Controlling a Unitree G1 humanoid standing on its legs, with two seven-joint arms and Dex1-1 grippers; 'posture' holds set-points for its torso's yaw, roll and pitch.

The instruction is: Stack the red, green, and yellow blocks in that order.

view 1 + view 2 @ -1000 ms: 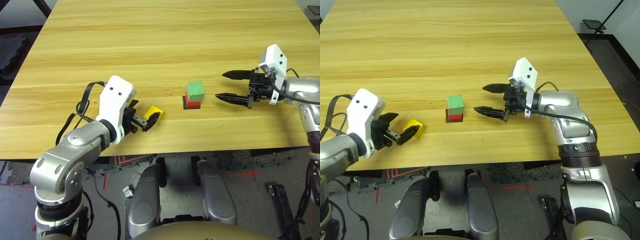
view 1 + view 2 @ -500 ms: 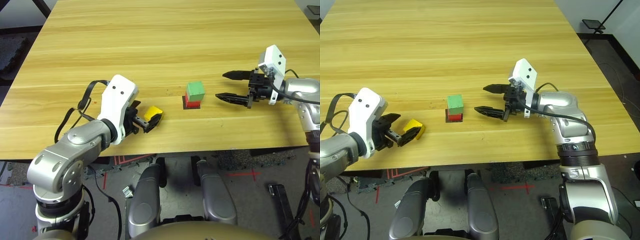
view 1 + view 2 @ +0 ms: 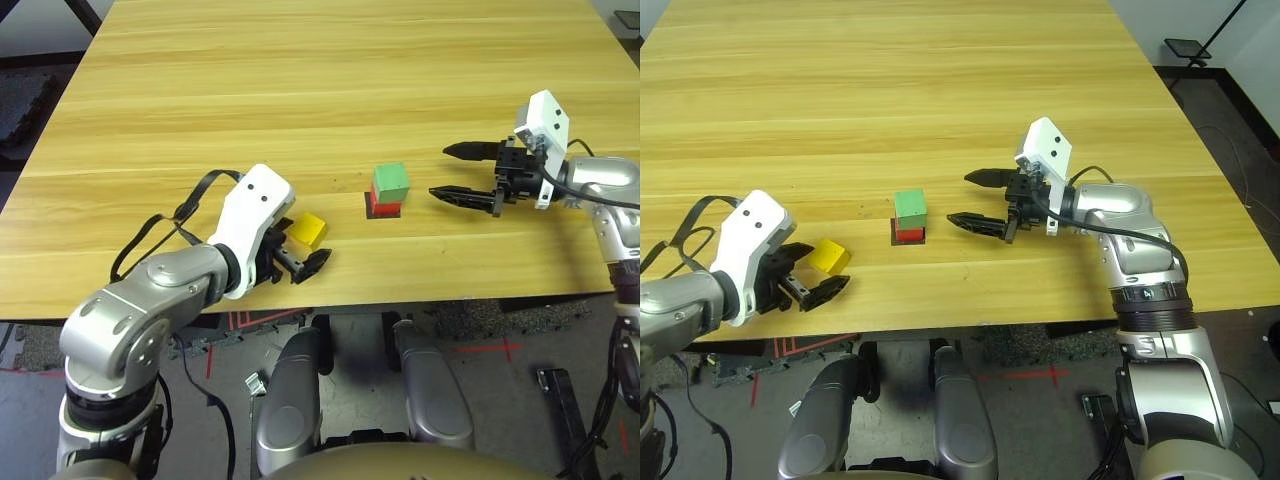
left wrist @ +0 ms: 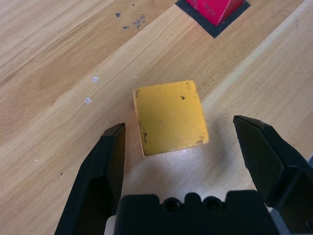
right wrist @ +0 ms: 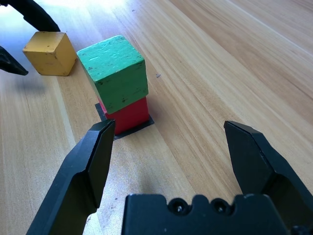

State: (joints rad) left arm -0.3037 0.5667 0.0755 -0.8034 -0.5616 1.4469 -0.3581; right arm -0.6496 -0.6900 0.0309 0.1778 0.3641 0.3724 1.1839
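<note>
Three cubes matter here, and two are already stacked: the green block [image 3: 390, 182] sits on the red block [image 3: 383, 207] at the centre of the head frame, a little twisted against it, the red one resting on a black square patch [image 5: 128, 129]. The yellow block [image 3: 308, 230] lies alone on the counter [image 3: 300, 90] to the left of centre, flat on one face.

The left gripper [image 4: 190, 156] has its jaws spread wide and holds nothing; in the wrist view the yellow cube lies just ahead of and between the two tips, touching neither. The right gripper [image 3: 452, 172], right of centre, is likewise wide open and empty, apart from the stack.

The yellow cube looks rigid and light, probably painted wood, scuffed at the edges. Its matte faces should give fair friction. Two opposite side faces, taken near mid-height, look like the best hold, with the jaws squared to the cube, since it sits slightly skewed to them.

Hard to make out: most of the red block is hidden under the green one in the head views and cut off at the upper edge of the left wrist view. The far sides of the yellow cube are unseen.
</note>
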